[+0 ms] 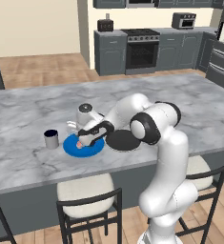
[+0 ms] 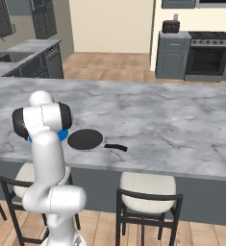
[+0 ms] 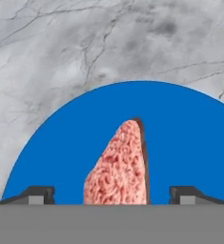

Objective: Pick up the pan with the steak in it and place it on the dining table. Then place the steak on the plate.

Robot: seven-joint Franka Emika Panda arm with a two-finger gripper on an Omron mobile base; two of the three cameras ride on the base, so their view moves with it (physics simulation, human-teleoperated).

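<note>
The steak (image 3: 117,164) is being seen in the hand view between the two dark fingertips (image 3: 37,194), which are being held wide, one to each side of the meat and apart from it, so nothing is being clamped; its long axis is running straight away from the gripper (image 3: 112,196) across the plate (image 3: 189,143), the narrow end pointing farthest; whether the meat is being rested fully on the blue surface or kept slightly tilted cannot be told. In the left base view the gripper (image 1: 86,138) is being held low over the plate (image 1: 92,150), with the steak (image 1: 79,143) under it; just beside the plate the pan (image 1: 123,140) is being left empty on the dining table (image 1: 32,109); a grey mug (image 1: 51,138) is standing on the plate's other side. Judged from this, a closing of the fingers on the steak is being called for before any lift.
</note>
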